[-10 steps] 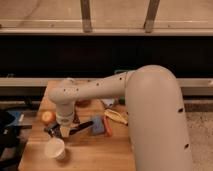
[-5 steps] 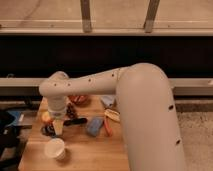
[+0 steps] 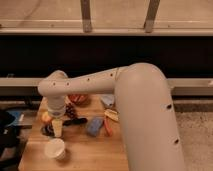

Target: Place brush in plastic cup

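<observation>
Above table's left edge, end effector (image 3: 57, 131) hovers beside slim black brush (image 3: 75, 121).

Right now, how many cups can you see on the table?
1 for sure: the white cup near the front left edge, just in front of the hand. The arm may hide others, including the plastic cup.

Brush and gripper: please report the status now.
Gripper low over table's left side. Brush lying on table, beside gripper. White cup just in front.
</observation>
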Robot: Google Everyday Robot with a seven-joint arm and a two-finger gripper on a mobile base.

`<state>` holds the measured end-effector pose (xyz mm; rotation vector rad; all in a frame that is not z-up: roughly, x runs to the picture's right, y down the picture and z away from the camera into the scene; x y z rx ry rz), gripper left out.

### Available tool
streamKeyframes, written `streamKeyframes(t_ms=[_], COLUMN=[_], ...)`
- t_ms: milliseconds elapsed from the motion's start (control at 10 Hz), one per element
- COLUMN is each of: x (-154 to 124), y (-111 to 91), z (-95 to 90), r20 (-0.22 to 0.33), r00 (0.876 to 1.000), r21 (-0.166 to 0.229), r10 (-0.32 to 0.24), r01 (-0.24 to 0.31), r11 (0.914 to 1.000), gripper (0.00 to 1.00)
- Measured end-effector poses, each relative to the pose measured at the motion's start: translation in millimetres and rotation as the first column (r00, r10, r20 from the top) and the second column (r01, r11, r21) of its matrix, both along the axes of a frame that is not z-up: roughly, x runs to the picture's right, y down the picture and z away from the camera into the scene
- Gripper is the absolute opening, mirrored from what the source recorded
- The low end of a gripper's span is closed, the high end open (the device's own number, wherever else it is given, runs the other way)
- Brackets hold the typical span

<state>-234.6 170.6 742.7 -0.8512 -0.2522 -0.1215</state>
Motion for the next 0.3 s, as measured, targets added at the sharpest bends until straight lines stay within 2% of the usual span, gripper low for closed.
streamKeyframes(t_ms=[300], x=[-1.2], y=[0.5], z=[-0.3], r20=[0.002], r00=[1.000], r21=[0.000], r10=[-0.001], r01=[0.001], r11=[1.0000], gripper=[0.80])
